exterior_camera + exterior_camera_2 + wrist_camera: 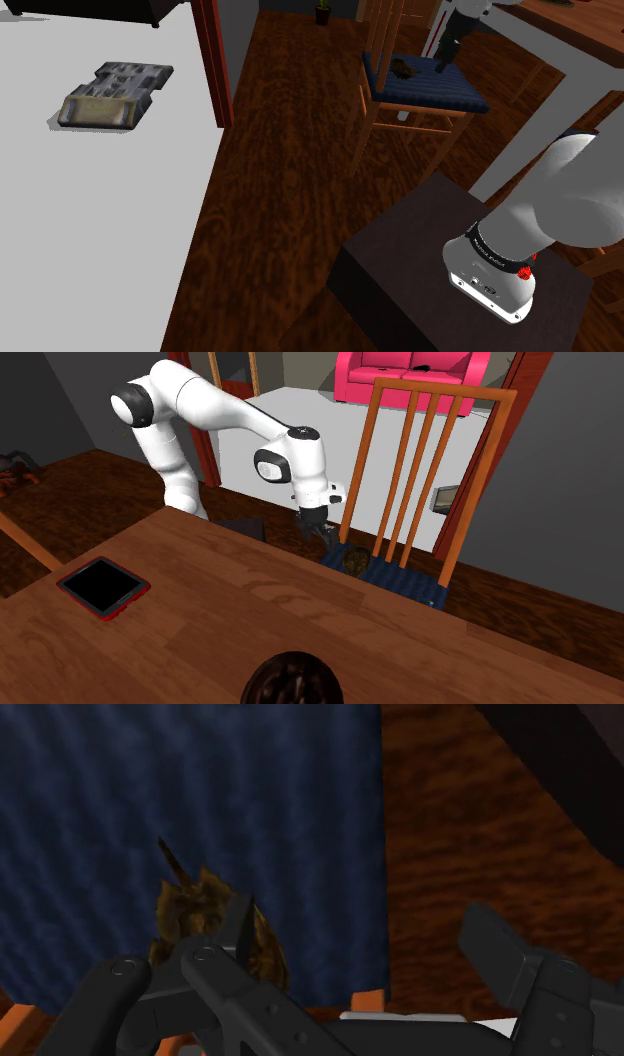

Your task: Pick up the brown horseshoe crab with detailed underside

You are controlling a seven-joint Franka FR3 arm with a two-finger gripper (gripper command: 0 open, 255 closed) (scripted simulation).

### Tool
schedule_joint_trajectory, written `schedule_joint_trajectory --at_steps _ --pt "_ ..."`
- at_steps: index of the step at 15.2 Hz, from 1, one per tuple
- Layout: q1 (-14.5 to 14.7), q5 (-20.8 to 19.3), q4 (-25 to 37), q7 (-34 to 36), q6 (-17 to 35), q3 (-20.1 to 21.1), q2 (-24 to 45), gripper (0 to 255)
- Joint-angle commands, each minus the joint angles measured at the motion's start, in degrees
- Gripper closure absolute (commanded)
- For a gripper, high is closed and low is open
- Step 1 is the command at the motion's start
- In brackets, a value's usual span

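End effector (365, 929), fingers (495, 944) apart, hangs beside horseshoe crab (195, 914) near cushion (200, 784) edge.

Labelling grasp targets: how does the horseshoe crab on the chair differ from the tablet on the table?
The crab is brown and rounded with a spiky tail; the tablet is flat, rectangular, black with a red rim. The crab lies on the blue chair seat near the gripper; the tablet lies on the wooden table, far from it. Neither is held.
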Motion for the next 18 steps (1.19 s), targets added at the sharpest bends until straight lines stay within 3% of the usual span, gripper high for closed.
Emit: schedule_joint_trajectory --at_steps 1,4,8,18 --pt "0.17 6.72 3.7 -8.06 1.08 -1.94 6.61 0" --pt "-3.13 16.47 10.34 -18.46 0.65 -1.04 16.35 0" --pt "-10.2 25.21 20.49 -28.14 -1.37 3.46 27.13 0" --pt "-11.33 27.82 17.95 -30.09 3.06 5.24 29.64 0"
